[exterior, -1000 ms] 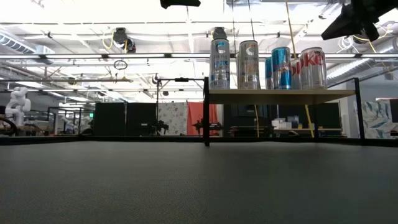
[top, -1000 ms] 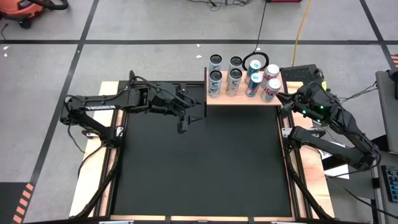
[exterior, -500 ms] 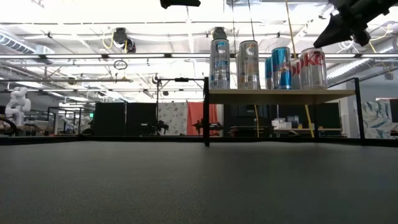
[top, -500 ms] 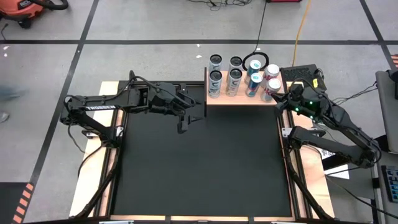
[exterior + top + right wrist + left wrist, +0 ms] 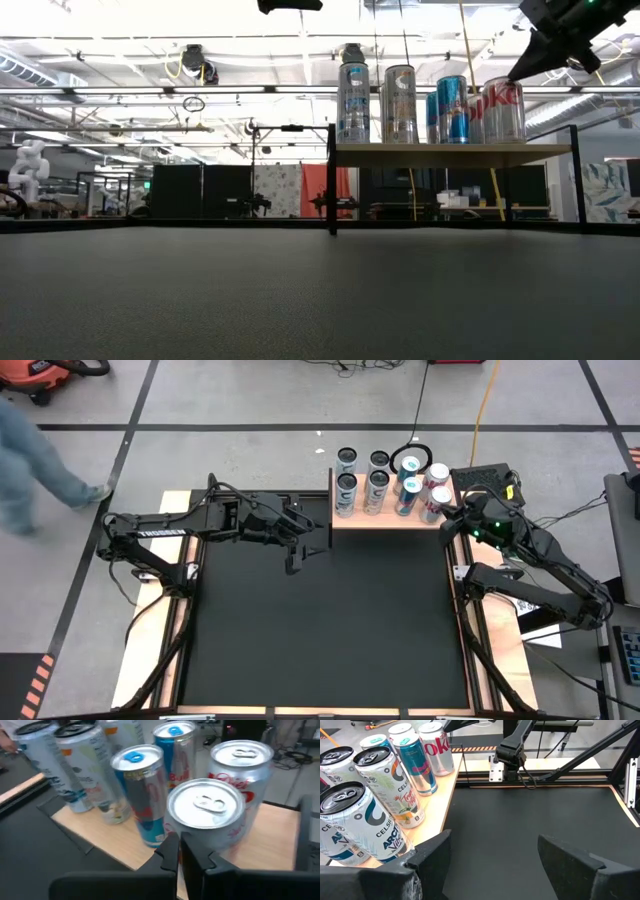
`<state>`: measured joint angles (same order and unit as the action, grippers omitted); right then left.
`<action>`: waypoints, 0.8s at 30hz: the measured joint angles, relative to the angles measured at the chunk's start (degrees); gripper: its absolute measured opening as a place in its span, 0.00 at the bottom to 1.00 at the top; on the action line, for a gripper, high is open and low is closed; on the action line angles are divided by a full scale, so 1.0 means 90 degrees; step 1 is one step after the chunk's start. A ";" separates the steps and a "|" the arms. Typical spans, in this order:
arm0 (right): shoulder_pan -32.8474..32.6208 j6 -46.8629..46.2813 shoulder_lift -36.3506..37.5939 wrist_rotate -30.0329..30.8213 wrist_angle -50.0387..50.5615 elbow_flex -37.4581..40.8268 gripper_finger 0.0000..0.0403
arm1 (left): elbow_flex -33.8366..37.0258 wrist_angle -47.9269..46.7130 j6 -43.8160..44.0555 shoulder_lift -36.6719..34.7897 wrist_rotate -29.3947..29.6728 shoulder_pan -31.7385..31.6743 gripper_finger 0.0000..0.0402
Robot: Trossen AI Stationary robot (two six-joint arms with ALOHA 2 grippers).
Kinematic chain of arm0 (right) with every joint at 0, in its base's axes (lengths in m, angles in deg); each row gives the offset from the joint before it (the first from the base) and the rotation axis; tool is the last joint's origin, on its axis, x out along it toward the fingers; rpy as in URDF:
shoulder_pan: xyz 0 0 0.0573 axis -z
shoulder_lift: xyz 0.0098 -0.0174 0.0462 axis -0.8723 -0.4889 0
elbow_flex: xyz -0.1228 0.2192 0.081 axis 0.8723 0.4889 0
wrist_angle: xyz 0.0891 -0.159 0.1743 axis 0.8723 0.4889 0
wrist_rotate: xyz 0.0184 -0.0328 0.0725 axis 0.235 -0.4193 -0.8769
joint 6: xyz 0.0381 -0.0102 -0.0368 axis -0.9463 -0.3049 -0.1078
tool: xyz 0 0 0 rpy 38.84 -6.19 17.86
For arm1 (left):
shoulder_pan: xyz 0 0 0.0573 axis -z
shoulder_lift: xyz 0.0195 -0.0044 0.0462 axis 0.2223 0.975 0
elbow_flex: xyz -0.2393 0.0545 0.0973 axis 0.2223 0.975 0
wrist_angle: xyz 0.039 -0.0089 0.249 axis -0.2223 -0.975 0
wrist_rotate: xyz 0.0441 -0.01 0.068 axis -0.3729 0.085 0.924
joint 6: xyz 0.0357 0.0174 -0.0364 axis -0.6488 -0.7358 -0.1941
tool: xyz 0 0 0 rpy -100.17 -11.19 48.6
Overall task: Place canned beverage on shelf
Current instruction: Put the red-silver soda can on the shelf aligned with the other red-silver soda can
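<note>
Shelf (image 5: 392,520): light wood, black edge, at the mat's far side; raised on black legs in the low view

Cans (image 5: 390,482): eight on the shelf in two rows of four, all upright; four pale slim ones toward the left, two blue and two silver-and-red toward the right. None lies on the mat (image 5: 320,620)

Front silver-and-red can (image 5: 210,815): at the shelf's right front corner, just beside a blue can (image 5: 137,785)

Right gripper (image 5: 179,851): fingers pressed together, holding nothing; tips right at the front silver-and-red can's near side, at or almost at contact. In the low view it reaches down to that can's upper right edge (image 5: 505,105)

Left gripper (image 5: 490,852): fingers spread, nothing between them; hovers over the mat just off the shelf's left front corner, waiting

Step in hand, as judged: placing looks complete; the right gripper seems to be nudging or squaring the last can with clenched fingers

Next move, as judged: a gentle, level push if the can needs seating deeper, then a straight withdrawal up and away from the shelf, keeping the tips off the blue can

Person (image 5: 40,460): passing on the floor beyond the table's left side
</note>
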<state>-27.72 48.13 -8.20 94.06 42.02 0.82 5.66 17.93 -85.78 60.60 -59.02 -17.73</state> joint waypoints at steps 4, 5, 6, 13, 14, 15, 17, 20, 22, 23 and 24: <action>0.0000 -0.0050 0.0000 0.0119 0.0062 0.0000 0.00 | 0.0000 0.0000 0.0000 0.0000 -0.0001 0.0002 0.73; 0.0000 -0.0050 0.0000 0.0120 0.0067 0.0000 0.00 | 0.0000 0.0000 0.0000 0.0000 0.0002 0.0000 0.73; 0.0000 -0.0050 0.0000 0.0120 0.0072 0.0000 0.00 | 0.0000 0.0000 0.0000 0.0000 0.0002 0.0000 0.73; -0.0001 -0.0192 0.0001 0.0607 0.0190 0.0000 0.00 | 0.0000 0.0000 0.0002 0.0000 0.0001 0.0002 0.73; 0.0000 -0.0195 0.0002 0.0684 0.0218 0.0000 0.00 | 0.0000 -0.0002 0.0002 0.0000 0.0002 0.0002 0.73; 0.0000 -0.0195 0.0001 0.0767 0.0257 0.0000 0.00 | 0.0000 -0.0002 0.0002 0.0000 0.0002 0.0000 0.73; 0.0000 -0.0195 0.0002 0.0779 0.0259 0.0000 0.00 | 0.0000 -0.0004 0.0002 0.0000 0.0001 0.0002 0.73; 0.0000 -0.0195 0.0002 0.0779 0.0253 0.0000 0.00 | 0.0000 -0.0049 0.0002 0.0000 -0.0001 0.0000 0.73; 0.0000 -0.0194 0.0000 0.0806 0.0252 0.0000 0.00 | 0.0000 -0.0094 0.0002 0.0000 0.0000 0.0002 0.73; 0.0000 -0.0188 0.0001 0.0863 0.0243 0.0000 0.00 | 0.0000 -0.0104 0.0002 0.0000 0.0002 0.0002 0.73; 0.0000 -0.0184 0.0000 0.0952 0.0230 0.0000 0.00 | 0.0000 -0.0113 0.0002 0.0002 0.0002 0.0001 0.73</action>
<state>-27.72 46.47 -8.20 102.63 44.09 0.82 5.66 16.91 -85.75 60.63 -59.00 -17.72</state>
